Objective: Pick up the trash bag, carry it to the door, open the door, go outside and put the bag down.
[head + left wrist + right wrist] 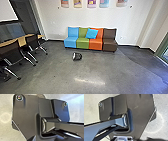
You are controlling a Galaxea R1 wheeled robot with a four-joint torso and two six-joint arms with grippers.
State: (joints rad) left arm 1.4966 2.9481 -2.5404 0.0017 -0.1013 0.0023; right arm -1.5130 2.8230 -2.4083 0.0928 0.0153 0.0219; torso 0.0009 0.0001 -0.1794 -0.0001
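Note:
In the head view a small dark, rounded thing (77, 56) with a pale end facing left lies on the floor in front of the seats; whether it is the trash bag or a bin cannot be told. At the far right edge stands a green-framed glass panel (163, 48), perhaps the door. The left and right wrist views show the robot's own dark plate and jointed bar over pale floor, and the state of each gripper cannot be made out.
A blue, green, orange and brown seat row (82, 43) with a blue cushion (91, 33) stands against the back wall. Dark wheeled chairs (11, 52) and a wooden table (22, 40) are on the left. Grey floor (75, 72) stretches ahead.

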